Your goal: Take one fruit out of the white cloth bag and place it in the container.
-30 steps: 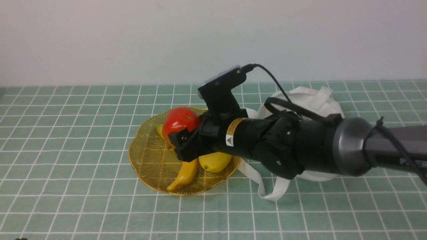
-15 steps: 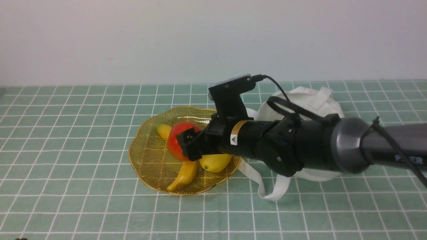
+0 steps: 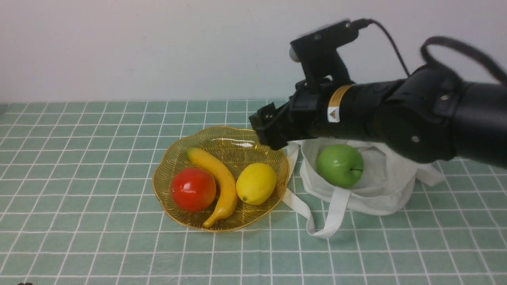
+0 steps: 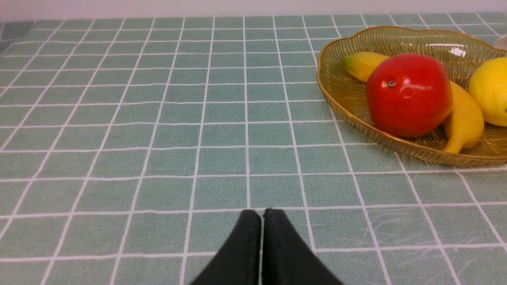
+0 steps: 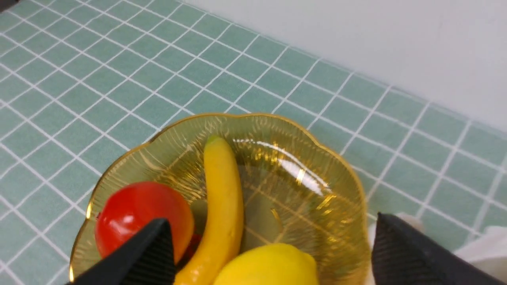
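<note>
1. Nearest me, my left hand has its fingers together, with nothing between them. Clock directions here follow the front view, twelve pointing away from me.
2. The red fruit sits in the container, toward its eight o'clock. It is round, glossy and deep red with a faint orange tinge. It rests beside the banana, which curves from about eleven to six o'clock. The lemon is near three o'clock.
3. The container is shallow, amber and see-through, ribbed, with a wavy rim, upright on the checked cloth.
4. My right hand hangs toward the container's one o'clock, fingers wide apart and holding nothing.
5. The white cloth bag slumps open at the container's three o'clock, a strap by the rim, a green apple in its mouth.
6. I judge the placing done and the retreat in hand. Next I should draw my right arm back high, clear of lemon, rim and straps, and leave the green apple alone, since one fruit is asked for.
</note>
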### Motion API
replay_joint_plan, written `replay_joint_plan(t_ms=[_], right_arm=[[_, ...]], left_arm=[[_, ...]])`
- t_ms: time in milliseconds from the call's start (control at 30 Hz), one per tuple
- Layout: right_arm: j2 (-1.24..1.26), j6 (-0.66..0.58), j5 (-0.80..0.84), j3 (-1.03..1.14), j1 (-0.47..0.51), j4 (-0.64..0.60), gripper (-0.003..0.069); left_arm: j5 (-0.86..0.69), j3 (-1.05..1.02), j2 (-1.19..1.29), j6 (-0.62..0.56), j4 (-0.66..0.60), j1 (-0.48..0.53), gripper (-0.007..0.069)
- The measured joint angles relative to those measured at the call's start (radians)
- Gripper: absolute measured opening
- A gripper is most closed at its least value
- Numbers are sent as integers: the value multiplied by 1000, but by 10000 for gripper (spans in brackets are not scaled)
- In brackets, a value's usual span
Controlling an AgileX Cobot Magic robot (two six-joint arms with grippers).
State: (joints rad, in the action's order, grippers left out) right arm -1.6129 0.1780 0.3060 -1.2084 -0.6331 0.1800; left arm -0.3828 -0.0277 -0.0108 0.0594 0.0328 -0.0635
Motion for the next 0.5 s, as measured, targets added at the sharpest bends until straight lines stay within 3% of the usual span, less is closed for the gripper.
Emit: replay_joint_plan(t_ms=[167, 400, 500], right_arm=[[190, 0, 256, 0, 0, 51, 380], [469, 0, 597, 0, 0, 51, 52], [576, 6, 682, 0, 0, 45, 1]], left_arm=[[0, 0, 0, 0, 0, 0, -8], [0, 0, 0, 0, 0, 0, -8], [0, 0, 0, 0, 0, 0, -8]])
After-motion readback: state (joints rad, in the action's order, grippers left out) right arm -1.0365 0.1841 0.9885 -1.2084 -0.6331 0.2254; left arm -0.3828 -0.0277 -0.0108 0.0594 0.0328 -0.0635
